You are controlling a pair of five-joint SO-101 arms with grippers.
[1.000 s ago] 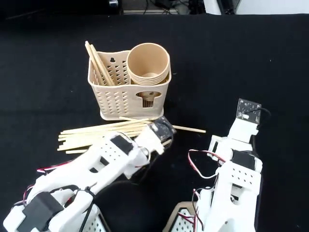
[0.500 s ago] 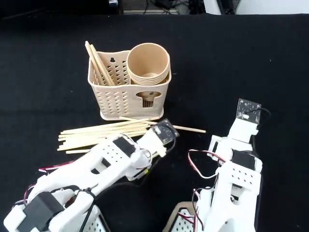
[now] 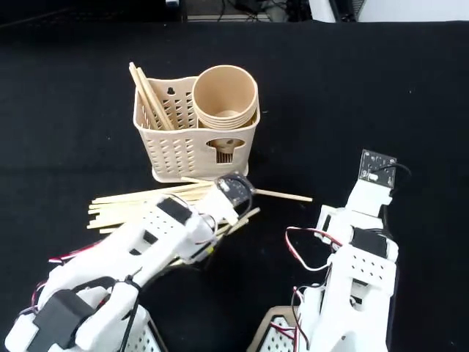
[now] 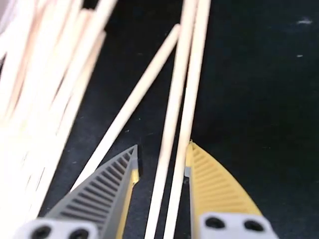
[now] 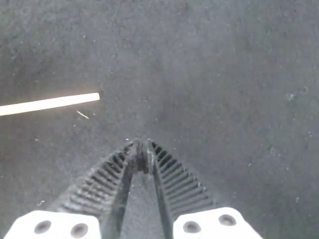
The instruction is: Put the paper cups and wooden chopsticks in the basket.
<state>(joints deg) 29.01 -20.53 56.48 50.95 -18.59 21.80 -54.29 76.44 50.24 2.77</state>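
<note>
Worktop [image 3: 366,88]: black cloth under everything.
Basket [image 3: 183,150]: pale and perforated, upright toward the far side of the worktop, left of centre.
Cups [image 3: 226,92]: a nested stack of paper cups standing upright in the right half of the basket, its mouth above the rim.
Basket chopsticks [image 3: 150,95]: a few lean in the left half of the basket, with their tips sticking out past the far-left corner.
Pile [image 3: 139,204]: a loose bundle of wooden chopsticks lying flat on the worktop just in front of the basket, running roughly left to right. In the left wrist view the pile [image 4: 50,99] lies beside the fingers.
Stray chopstick [image 3: 286,195]: lies on the worktop and pokes out of the pile toward the right arm. Its end [image 5: 50,103] lies ahead of the right fingers, apart from them.
Left arm [image 3: 146,242]: stretched over the pile, with its wrist above the pile's right end, near the basket's front wall.
Left gripper [image 4: 163,152]: down at the worktop with its fingers spread.
Pair [image 4: 180,99]: two chopsticks running side by side between the left fingers. The yellow finger is against one, and a gap is left on the grey side.
Right arm [image 3: 366,242]: on the right side of the worktop, well apart from the basket.
Right gripper [image 5: 142,147]: fingers pressed together with nothing between them, over bare cloth.
</note>
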